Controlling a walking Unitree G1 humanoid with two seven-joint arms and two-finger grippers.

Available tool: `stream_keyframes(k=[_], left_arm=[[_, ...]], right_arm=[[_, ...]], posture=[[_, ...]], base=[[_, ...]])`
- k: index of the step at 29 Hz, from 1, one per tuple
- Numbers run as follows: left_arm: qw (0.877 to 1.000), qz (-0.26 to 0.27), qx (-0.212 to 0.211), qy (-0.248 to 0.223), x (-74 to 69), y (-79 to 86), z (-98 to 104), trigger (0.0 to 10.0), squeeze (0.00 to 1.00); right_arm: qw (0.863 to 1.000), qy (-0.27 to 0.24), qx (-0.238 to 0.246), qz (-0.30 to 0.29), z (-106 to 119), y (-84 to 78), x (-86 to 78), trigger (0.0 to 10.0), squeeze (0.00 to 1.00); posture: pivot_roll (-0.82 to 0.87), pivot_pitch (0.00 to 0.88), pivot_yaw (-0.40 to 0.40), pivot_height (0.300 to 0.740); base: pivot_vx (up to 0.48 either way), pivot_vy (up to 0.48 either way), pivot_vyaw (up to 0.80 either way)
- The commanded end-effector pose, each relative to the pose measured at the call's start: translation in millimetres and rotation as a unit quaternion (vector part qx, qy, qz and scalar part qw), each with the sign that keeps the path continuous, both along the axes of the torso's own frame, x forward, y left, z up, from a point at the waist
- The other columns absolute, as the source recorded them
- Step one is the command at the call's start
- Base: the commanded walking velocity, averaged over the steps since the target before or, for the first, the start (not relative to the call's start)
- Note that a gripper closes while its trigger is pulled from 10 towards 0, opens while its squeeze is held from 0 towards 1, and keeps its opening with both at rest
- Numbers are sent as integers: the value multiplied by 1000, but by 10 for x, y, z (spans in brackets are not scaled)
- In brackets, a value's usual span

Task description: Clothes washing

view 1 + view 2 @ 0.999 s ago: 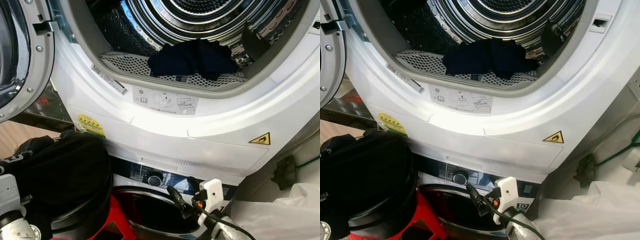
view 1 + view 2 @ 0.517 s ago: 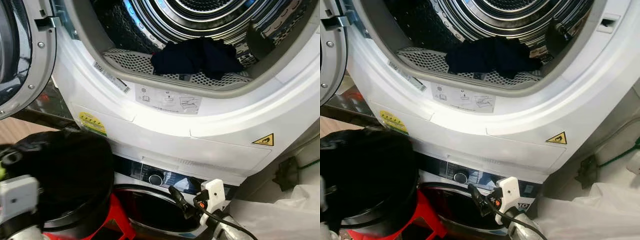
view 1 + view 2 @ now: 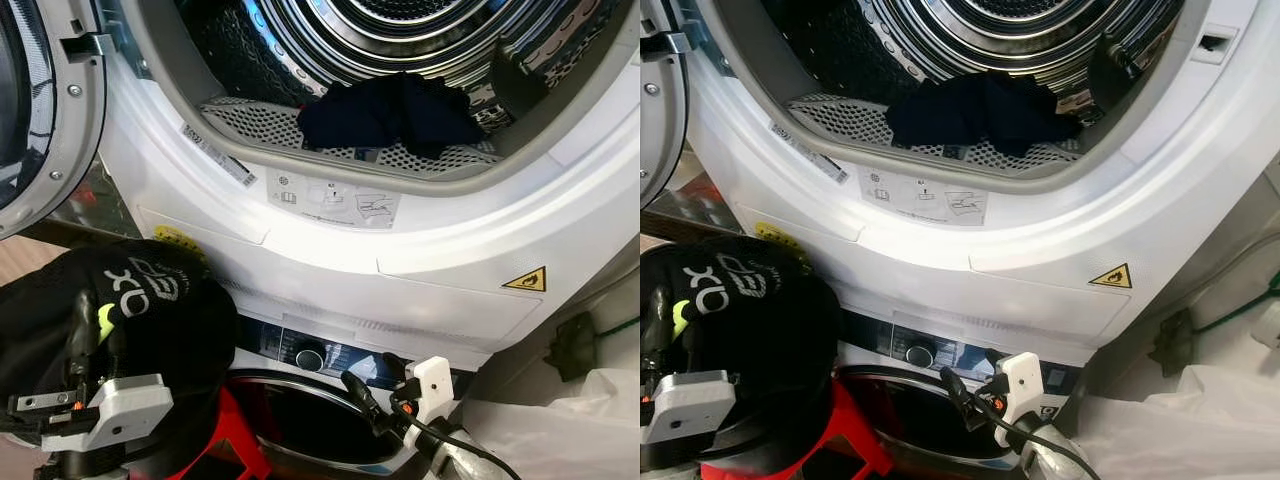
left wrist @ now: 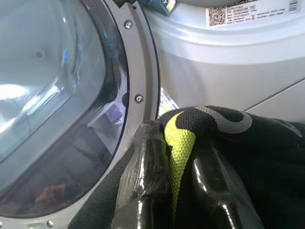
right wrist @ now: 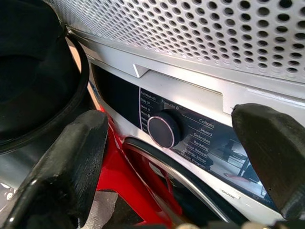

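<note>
The left gripper (image 3: 88, 335) has come up into sight, its fingers pinching a black garment (image 3: 150, 310) below the dryer opening (image 3: 300, 190). A dark garment (image 3: 390, 112) is lying unmoved in the drum. The right gripper (image 5: 171, 162) is hanging spread wide, empty, near the washer's dial (image 5: 163, 131).

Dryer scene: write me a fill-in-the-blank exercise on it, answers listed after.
1. The left pincer is shut on a black garment with a ____ stripe.
2. The dark garment lies inside the ____.
3. The right pincer is ____, facing the program dial.
4. The yellow warning triangle sits on the machine's ____ front panel.

Answers: yellow; drum; open; white
</note>
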State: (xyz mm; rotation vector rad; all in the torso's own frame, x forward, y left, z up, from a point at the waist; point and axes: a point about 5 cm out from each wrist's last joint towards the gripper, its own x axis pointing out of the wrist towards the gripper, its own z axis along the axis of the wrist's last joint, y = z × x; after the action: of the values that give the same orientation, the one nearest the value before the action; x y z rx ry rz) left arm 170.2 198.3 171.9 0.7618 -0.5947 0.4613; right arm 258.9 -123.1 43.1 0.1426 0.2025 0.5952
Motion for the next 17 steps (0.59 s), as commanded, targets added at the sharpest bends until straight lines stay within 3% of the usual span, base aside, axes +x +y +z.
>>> stream_keyframes(k=[1,3,4,7,11,17], left_arm=[[1000,-11,0,-26,-7,-25,90,0,0],[999,-26,-9,-20,2,-40,95,0,0],[998,-63,12,-9,-16,-100,64,0,0],[994,-95,44,9,-56,-146,2,0,0],[980,-168,91,49,-229,-213,-117,0,0],[968,-197,124,90,-400,-139,-244,0,0]], right_arm=[[1000,3,-3,-4,-30,-29,-16,10000,0],[1000,3,-3,-4,-31,-31,-17,10000,0],[1000,3,-3,-3,-32,-31,-17,10000,0],[1000,3,-4,-2,-32,-31,-15,10000,0],[1000,2,-10,1,-29,-73,5,10000,0],[1000,3,-17,2,-43,-122,20,10000,0]], posture=[[33,115,-14,740],[37,118,-15,740],[38,116,-15,740],[37,114,-17,740],[47,109,-23,740],[64,100,-30,740]], base=[[0,0,0],[0,0,0],[0,0,0],[0,0,0],[0,0,0],[0,0,0]])
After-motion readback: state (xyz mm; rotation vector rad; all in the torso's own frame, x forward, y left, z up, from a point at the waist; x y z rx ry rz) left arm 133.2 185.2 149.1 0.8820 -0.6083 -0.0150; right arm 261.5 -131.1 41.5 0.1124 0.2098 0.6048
